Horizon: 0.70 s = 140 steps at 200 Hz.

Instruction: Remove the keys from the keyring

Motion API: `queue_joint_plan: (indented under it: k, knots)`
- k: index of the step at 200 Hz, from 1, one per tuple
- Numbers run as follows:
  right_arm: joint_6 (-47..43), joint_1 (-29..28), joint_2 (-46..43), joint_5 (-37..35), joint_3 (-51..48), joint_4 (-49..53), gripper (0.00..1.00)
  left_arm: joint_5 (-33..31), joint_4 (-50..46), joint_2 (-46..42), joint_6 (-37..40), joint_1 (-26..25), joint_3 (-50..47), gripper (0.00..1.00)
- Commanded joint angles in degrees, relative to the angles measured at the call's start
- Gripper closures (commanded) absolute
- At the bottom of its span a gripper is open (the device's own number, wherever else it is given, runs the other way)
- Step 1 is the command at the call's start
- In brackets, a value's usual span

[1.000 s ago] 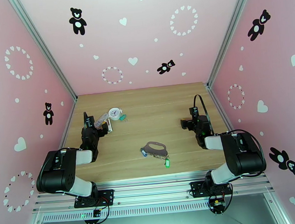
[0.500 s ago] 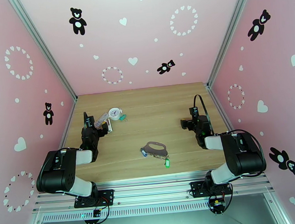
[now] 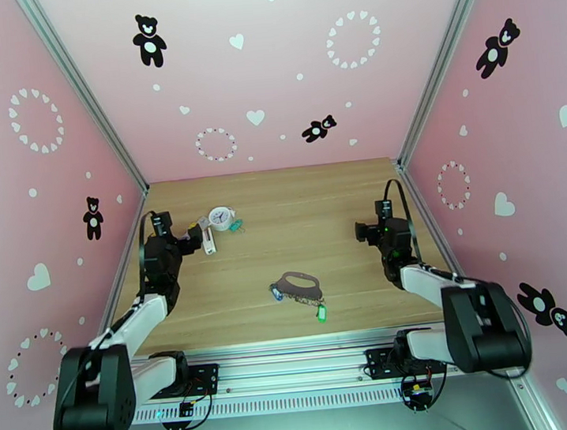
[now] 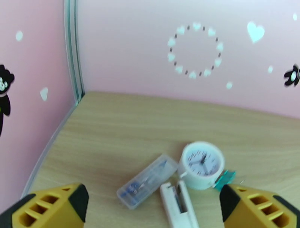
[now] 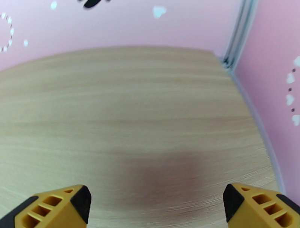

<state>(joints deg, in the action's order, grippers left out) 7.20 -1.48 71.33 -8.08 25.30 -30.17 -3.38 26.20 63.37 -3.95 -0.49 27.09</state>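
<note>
- Left gripper (image 3: 193, 236): jaws spread wide and holding nothing, poised over the far-left part of the table (image 3: 306, 202), well apart from the task's things.
- Small white alarm clock and separate teal clip (image 3: 236, 226): lying just ahead of the left gripper, beside a clear case (image 4: 147, 181). These are not task items and are best left alone.
- Blue-tagged key (image 3: 275, 294): lying at the left end of the holder's straight edge, flat on the wood. It is judged to be very light and thin, so it would probably slide rather than lift if pinched from above. The plastic tag offers a broader, less slippery surface than the metal blade.
- Keyring (image 3: 296, 283): a flat mauve-brown D-shaped holder near the front centre of the table, between the two arms. Its curved side faces away from the bases and its edge of small rings faces them. It appears stiff but light, so it would likely drag along when a key is pulled. One arm should pin or grip it, and the bar over the cut-out looks like the most secure hold.
- Green-tagged key (image 3: 321, 313): trailing off the right end of the ringed edge toward the bases. It is the most exposed item and likely the easiest first target. Whether its ring is split or clipped is too small to tell.
- Right gripper (image 3: 362, 231): jaws fully parted and empty, over bare wood at the right side, well apart from the holder.
</note>
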Motion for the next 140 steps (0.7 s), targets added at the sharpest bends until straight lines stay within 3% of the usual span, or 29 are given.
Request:
queue_joint_plan:
  k: [1,24,54,93,110,140]
  knots:
    - [5.1,0.2,-7.3,-2.7,2.5,9.5,0.01,3.8,-11.2,-5.6,-6.1,0.3,2.7,0.01]
    - [17.5,0.2,-13.3,-2.2,7.0,22.3,0.01,0.4,-17.5,-10.1,-17.2,0.4,4.6,0.01]
    - [24.2,0.2,-14.7,0.3,11.3,35.7,0.01,-4.5,-25.6,-11.1,-26.4,0.5,7.2,0.01]
    - [24.3,0.0,-15.0,8.8,13.7,43.9,0.01,4.8,-29.7,-9.4,-29.2,0.2,9.9,0.01]
    - [24.7,-0.8,-15.3,10.4,14.4,47.8,0.01,6.5,-32.0,-8.9,-30.0,-3.4,11.1,0.02]
    - [25.1,-2.2,-15.3,14.8,15.9,54.9,0.01,2.7,-40.0,-8.3,-32.3,-14.8,14.0,0.01]
